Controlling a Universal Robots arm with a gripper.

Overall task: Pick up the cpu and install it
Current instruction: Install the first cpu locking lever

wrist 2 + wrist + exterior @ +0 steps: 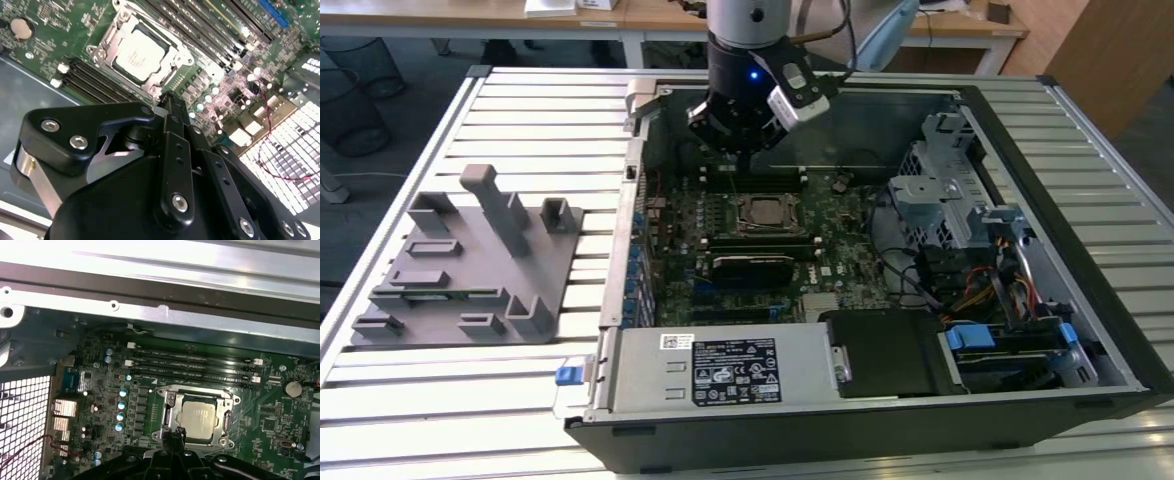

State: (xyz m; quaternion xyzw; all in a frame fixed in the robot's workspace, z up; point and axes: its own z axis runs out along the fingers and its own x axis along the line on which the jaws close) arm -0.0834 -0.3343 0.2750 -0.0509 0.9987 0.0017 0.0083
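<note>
The cpu (138, 54) already sits inside the socket frame (102, 49) on the motherboard (761, 240), its silver top facing up. The gripper (742, 150) hangs above the board, just beside the socket on the side of the case's far wall (165, 290). Its fingers (170, 107) look pressed together with nothing between them, so the gripper seems closed and empty.

One risk is that the chip is not fully seated in the socket. If one corner rests on the frame, any later pressure could bend the contacts under it. Another risk is that the closed fingertip, so near the socket, touches the frame or the memory slots (195, 365) if the arm drifts.

The exterior view shows the whole open computer case (1067, 200) and the grey parts holder (467, 260) well apart from the socket. Both wrist views instead give the chip close, lying flat and square in the frame.
</note>
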